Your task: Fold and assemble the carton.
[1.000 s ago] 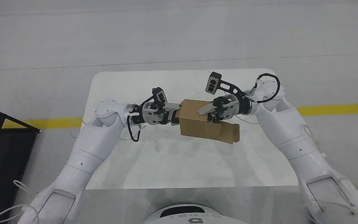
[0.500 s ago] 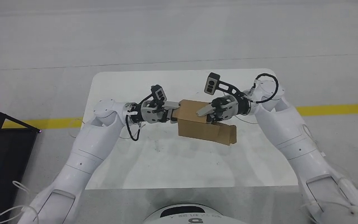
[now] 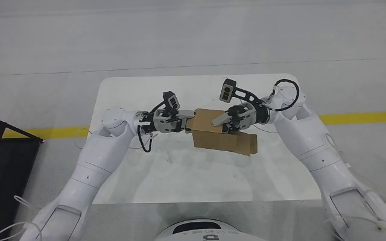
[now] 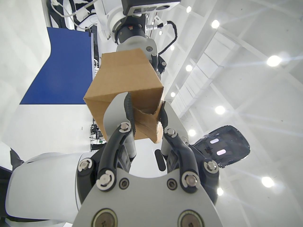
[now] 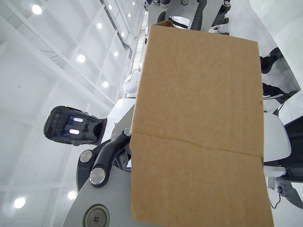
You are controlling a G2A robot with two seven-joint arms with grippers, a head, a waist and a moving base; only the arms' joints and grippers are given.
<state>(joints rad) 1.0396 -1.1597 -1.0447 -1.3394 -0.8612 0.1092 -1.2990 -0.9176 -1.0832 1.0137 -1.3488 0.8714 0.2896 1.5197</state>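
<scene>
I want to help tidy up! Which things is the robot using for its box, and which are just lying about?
For the job:
carton
left gripper
right gripper

Just about:
black thing on the floor
yellow floor line

no readable text on anything here.

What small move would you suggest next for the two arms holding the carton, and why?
I would probably have the left gripper ease its pinched flap inward, toward closing that end. Its fingers clamp a crumpled flap at the carton's open end, the walls are squared into a tube, and the right gripper sits on the far part.
</scene>
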